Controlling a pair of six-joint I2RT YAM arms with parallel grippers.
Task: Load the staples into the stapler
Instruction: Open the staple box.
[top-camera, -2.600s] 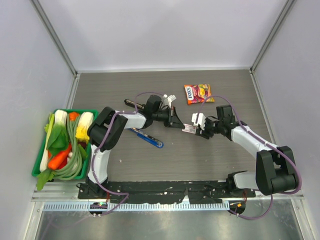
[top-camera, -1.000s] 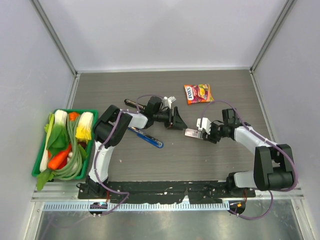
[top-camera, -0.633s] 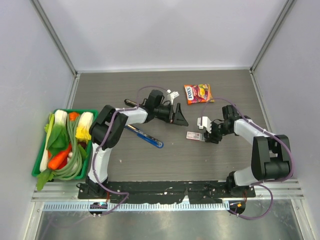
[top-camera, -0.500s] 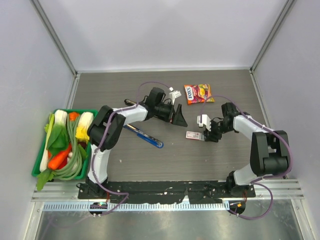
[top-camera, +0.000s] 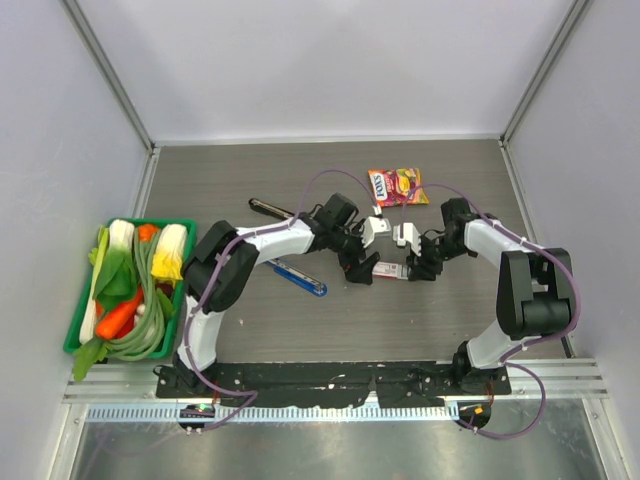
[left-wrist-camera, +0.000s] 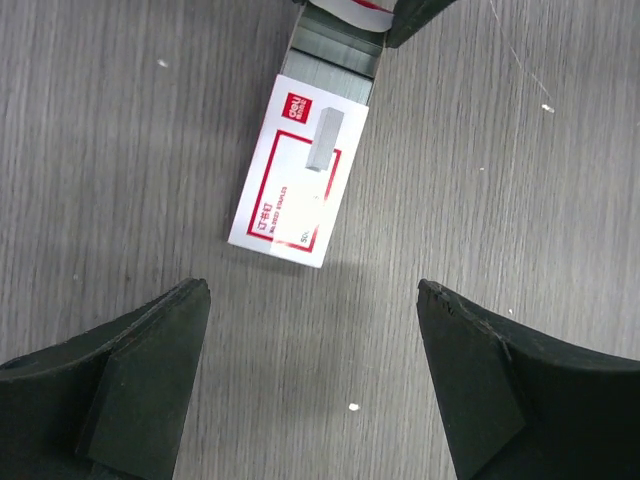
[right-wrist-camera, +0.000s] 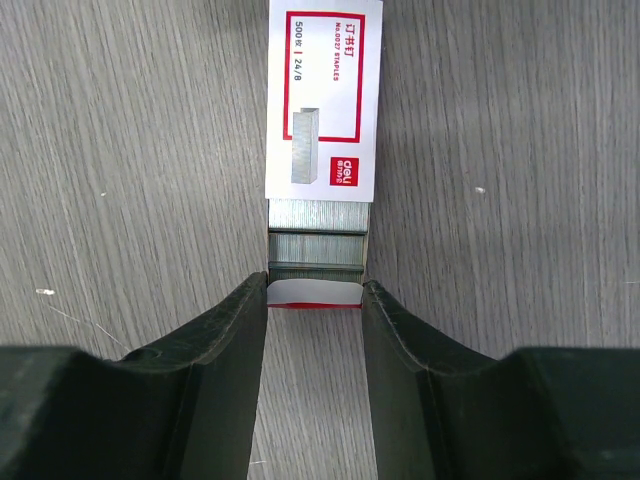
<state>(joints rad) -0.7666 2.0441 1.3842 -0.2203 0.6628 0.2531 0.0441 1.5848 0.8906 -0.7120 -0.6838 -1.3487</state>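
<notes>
A white-and-red staple box (top-camera: 388, 270) lies mid-table with its inner tray slid partly out. Grey staples (right-wrist-camera: 318, 240) show in the tray, and in the left wrist view the staples (left-wrist-camera: 335, 55) sit past the box sleeve (left-wrist-camera: 298, 185). My right gripper (right-wrist-camera: 314, 290) is shut on the tray's white-and-red end; from above the right gripper (top-camera: 410, 269) is at the box's right end. My left gripper (left-wrist-camera: 312, 292) stands open just short of the box's other end, holding nothing; from above the left gripper (top-camera: 364, 268) is left of the box. The slim black stapler (top-camera: 264, 206) lies at the back left, partly behind the left arm.
A blue tool (top-camera: 296, 276) lies left of the box. An orange snack bag (top-camera: 397, 186) sits behind the grippers. A green tray (top-camera: 70, 340) of toy vegetables stands at the far left edge. Grey walls close in the table on three sides.
My left gripper has turned near the left end of the box, and its jaws have opened wide. My right gripper has kept its hold while it moved slightly right.
</notes>
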